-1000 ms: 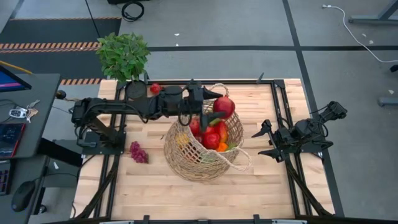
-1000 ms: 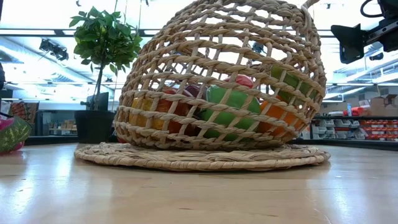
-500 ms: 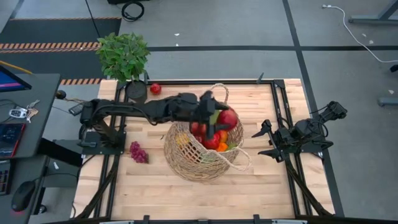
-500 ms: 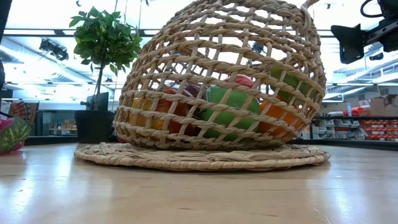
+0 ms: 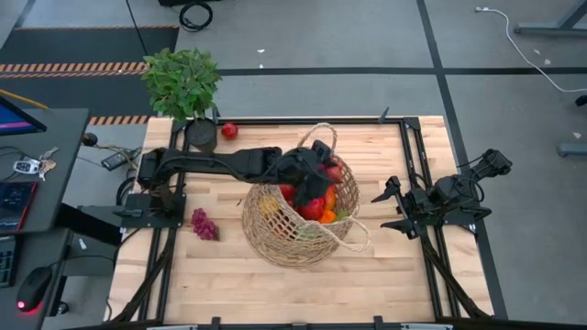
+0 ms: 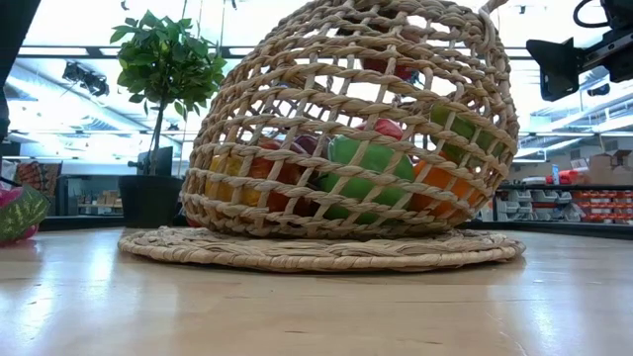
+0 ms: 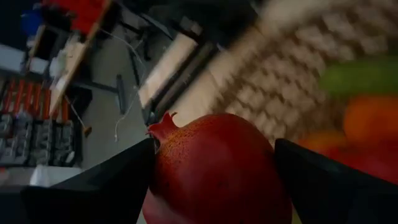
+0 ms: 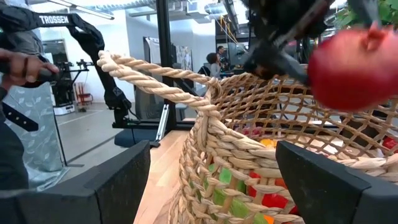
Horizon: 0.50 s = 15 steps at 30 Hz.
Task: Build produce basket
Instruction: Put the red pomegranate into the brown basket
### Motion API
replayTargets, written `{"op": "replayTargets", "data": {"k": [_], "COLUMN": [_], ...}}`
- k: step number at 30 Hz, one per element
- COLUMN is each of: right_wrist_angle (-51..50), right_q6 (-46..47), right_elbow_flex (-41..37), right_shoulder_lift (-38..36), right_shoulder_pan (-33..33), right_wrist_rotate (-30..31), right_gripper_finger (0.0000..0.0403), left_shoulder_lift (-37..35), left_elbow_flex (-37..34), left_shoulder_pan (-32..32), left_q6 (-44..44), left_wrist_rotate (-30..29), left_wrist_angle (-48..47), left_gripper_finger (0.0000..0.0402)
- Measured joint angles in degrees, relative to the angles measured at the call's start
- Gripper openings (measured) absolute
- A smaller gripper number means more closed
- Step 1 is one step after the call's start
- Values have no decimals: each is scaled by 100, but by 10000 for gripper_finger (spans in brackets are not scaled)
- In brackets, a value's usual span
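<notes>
The tan wicker basket point(image 5: 303, 220) stands mid-table, holding several fruits: red, orange, yellow, green. Seen at table height, the basket point(image 6: 356, 129) sits on its flat woven base. My left gripper point(image 5: 323, 171) hangs in the basket's mouth, shut on a red pomegranate point(image 7: 217, 177). The right wrist view shows that pomegranate point(image 8: 357, 62) just above the rim. My right gripper point(image 5: 390, 209) waits open to the right of the basket, touching nothing. A red fruit point(image 5: 229, 131) and purple grapes point(image 5: 204, 224) lie on the table. My left gripper pinches the pomegranate between its two fingers point(image 7: 99, 190), one on each side of the fruit's round body point(image 7: 168, 180). The crown point(image 7: 163, 123) points away from the wrist. The fingers slant down from the table's left. The fruit is lifted clear, above the fruits in the basket.
A leafy plant in a black pot point(image 5: 183, 82) stands at the table's far left corner. The basket's loop handles point(image 5: 323, 133) rise beside my left arm. Bare wood lies near the front edge point(image 5: 303, 284). People show in the room beyond point(image 8: 18, 68).
My left gripper has kept the pomegranate over the basket, tipped downward, and lowered it into the basket's mouth. The fruit now shows through the upper weave in the low view, where it did not before.
</notes>
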Motion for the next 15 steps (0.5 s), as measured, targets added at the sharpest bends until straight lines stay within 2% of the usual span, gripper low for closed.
{"op": "replayTargets", "data": {"k": [3, 6, 11, 15], "right_wrist_angle": [1, -1, -1, -1], "right_q6": [0, 0, 0, 0], "right_elbow_flex": [0, 0, 0, 0], "right_shoulder_lift": [0, 0, 0, 0], "right_shoulder_pan": [1, 0, 0, 0], "right_wrist_rotate": [0, 0, 0, 0], "right_gripper_finger": [350, 350, 350, 350], "left_shoulder_lift": [-15, 3, -6, -13], "left_elbow_flex": [-242, -580, -1089, -1117], "left_shoulder_pan": [11, 33, -14, -87], "left_q6": [397, 186, -1194, -2397], "left_wrist_rotate": [-24, -21, -19, -27], "left_wrist_angle": [-97, -406, -479, -691], "left_gripper_finger": [330, 330, 330, 330]}}
